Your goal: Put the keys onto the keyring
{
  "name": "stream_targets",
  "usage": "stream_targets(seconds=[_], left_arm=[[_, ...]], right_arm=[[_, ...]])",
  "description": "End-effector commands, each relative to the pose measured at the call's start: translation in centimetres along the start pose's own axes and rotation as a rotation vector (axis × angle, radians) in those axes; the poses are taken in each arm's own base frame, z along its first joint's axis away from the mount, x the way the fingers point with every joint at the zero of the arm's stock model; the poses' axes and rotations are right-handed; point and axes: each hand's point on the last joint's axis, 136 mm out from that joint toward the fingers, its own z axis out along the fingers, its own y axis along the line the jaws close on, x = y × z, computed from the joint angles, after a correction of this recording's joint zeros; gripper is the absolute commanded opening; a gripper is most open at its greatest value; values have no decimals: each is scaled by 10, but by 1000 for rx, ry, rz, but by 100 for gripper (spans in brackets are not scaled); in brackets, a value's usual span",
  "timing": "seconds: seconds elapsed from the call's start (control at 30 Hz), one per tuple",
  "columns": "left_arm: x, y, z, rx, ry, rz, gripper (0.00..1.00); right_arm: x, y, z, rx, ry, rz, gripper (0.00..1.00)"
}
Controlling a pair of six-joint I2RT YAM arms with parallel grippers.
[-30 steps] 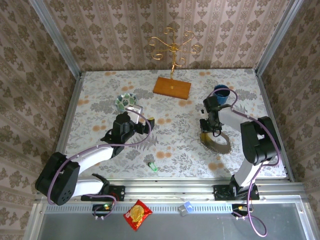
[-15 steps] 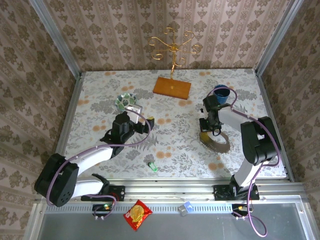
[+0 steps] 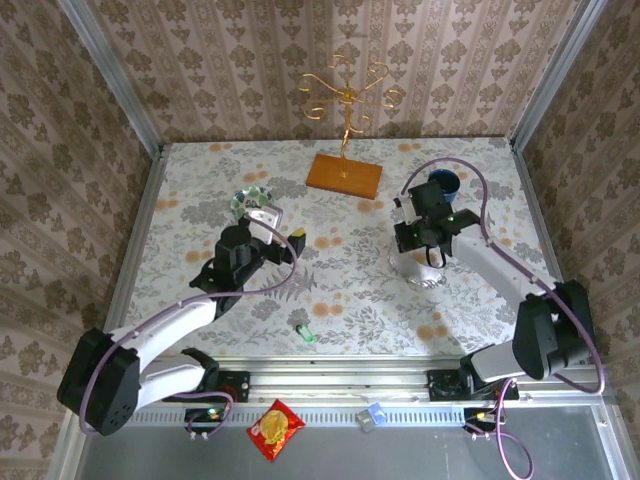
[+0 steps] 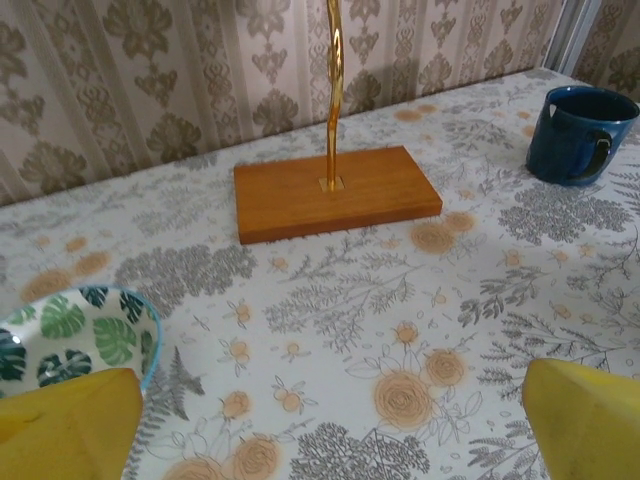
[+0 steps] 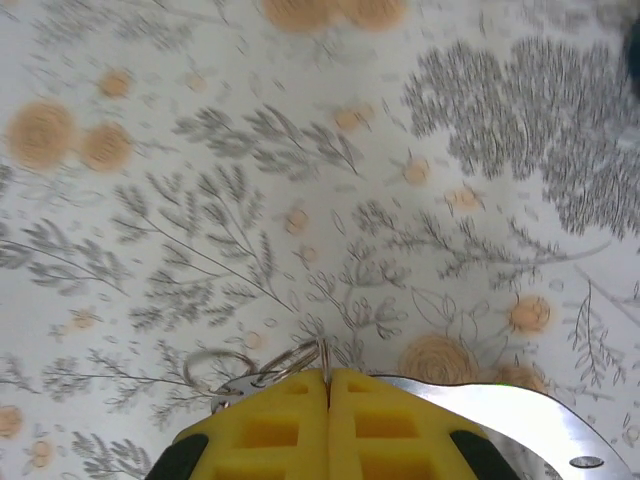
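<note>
A red snack packet [image 3: 275,428] lies on the rail nearest the arm bases, off the floral surface [image 3: 360,290] and seemingly no part of the job. Just beyond it, close to the surface's near edge, a lone green-headed key [image 3: 305,333] lies flat, well apart from both arms and not yet threaded. At mid-surface on the right, the right end effector [image 5: 328,375] has its yellow pads pressed fully together on the keyring [image 5: 300,357]. It pinches thin wire loops at the ring's edge, with a flat silvery piece beside them, a hold that seems meant to steady the ring so a key can be fed on. Opposite, on the left, the left end effector [image 3: 283,243] stands spread wide and holds nothing, apparently free to fetch the key. Farther back sit a leaf-patterned bowl [image 4: 75,335], a blue mug [image 4: 575,135] and, nearest the far wall, a gold hook stand [image 3: 345,95] rising from its wooden base [image 4: 335,190].
</note>
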Motion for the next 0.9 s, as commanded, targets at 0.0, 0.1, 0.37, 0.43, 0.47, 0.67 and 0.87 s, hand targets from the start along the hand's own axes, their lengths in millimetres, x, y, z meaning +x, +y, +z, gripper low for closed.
stream_targets(seconds=[0.0, 0.1, 0.37, 0.43, 0.47, 0.67, 0.87], left_arm=[[-35, 9, -11, -38, -56, 93, 98], [-48, 23, -17, -57, -64, 98, 98], [-93, 50, -28, -30, -99, 133, 92], [-101, 43, -28, 13, -99, 185, 91], [-102, 40, -28, 33, -96, 206, 91], [-105, 14, -28, 181, -121, 305, 75], [-83, -38, -30, 418, -114, 409, 62]], right_arm=[[-40, 11, -31, -18, -180, -84, 0], [-55, 24, -48, -60, -267, -137, 0], [-82, 69, -75, -222, -398, -326, 0], [-84, 80, -76, -274, -417, -365, 0], [-84, 83, -76, -291, -421, -374, 0], [-78, 115, -80, -458, -428, -445, 0], [-64, 137, -79, -549, -423, -525, 0]])
